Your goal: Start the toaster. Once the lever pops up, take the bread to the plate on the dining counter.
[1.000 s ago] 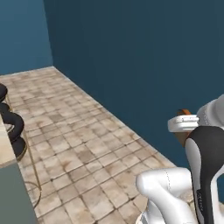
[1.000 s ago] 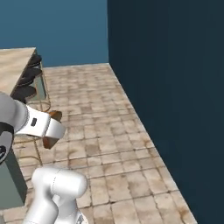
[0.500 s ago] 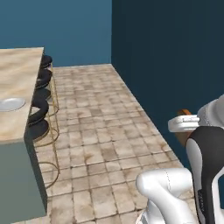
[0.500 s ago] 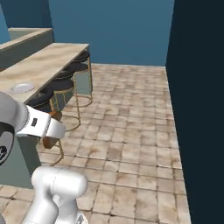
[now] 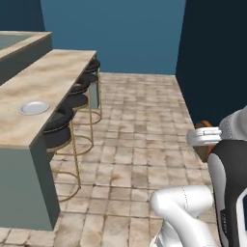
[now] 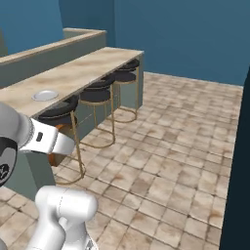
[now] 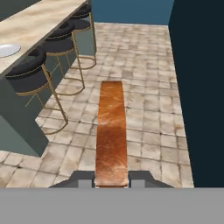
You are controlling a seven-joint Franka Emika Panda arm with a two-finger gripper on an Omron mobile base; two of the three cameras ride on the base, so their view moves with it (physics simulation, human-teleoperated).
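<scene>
Your jaws are clamped on the bread, carried edge-on over the tiled floor. Keep that grip firm while you close on the dining counter; the plate sits near its end, probably beyond the stools.

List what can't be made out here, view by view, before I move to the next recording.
- Bread: hand view gives its crust edge on; its face is turned away. In the left base view only bits poke out above and below the white arm.
- Claw: body cut off by the bottom edge in the hand view.
- Plate: cut by the left edge in the hand view.
- Dining counter: near end hidden behind the arm in the right base view.
</scene>
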